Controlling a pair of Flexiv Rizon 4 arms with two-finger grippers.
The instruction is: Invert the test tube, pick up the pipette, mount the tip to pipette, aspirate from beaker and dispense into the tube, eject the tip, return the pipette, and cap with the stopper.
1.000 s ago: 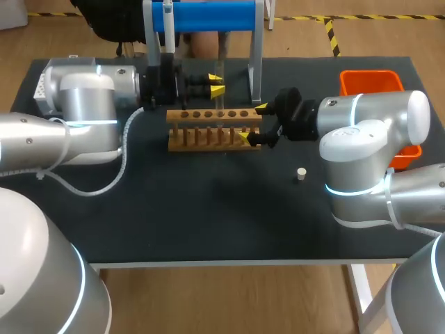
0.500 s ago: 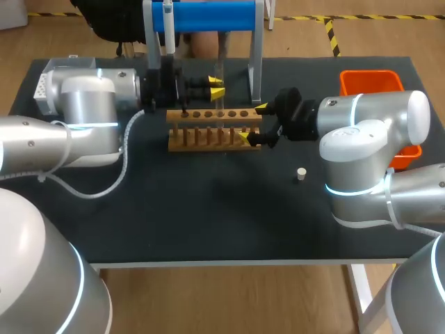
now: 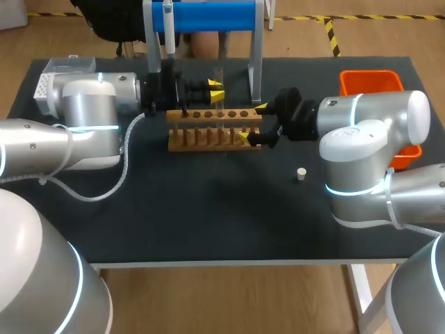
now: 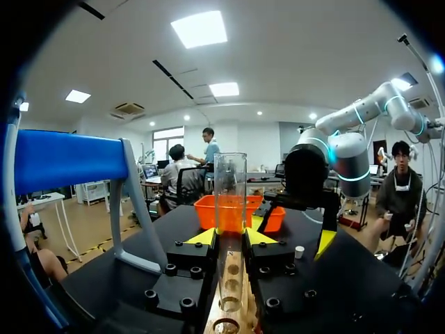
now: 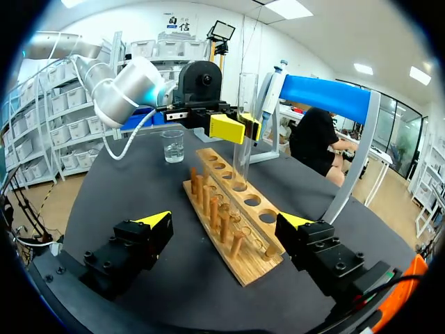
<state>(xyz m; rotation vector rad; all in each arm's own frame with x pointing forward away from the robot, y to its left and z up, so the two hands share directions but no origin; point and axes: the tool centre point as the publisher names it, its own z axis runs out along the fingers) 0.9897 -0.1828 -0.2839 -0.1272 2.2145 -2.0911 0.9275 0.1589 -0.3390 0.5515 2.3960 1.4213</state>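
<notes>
Test tube (image 4: pixel 230 209) upright, open end up, pinched betw. yellow tips of L gripper (image 4: pixel 230 238), one pad on each side of the glass. Tube's lower end is at the wooden tube rack (image 3: pixel 214 129), approx. mid-row of holes. Can't tell if it sits in a hole or hangs just over one. L arm comes in level from behind rack's L end.

R gripper (image 5: pixel 226 220) spread wide at rack's R end, one finger off each long edge, neither touching wood, nothing held.

Stopper (image 3: pixel 300 174): small, white, on black table (image 3: pixel 208 223), in front of and to the R of rack, apart from it. Beaker (image 5: pixel 174 146): clear glass, past rack's L end. Orange bin (image 3: pixel 372 80) well off to rack's R. Blue stand (image 3: pixel 208 15) behind rack, w/ pipette (image 3: pixel 167 21) hung on its L part. Tip box (image 3: pixel 64 69) well off to rack's L, beside L arm.
</notes>
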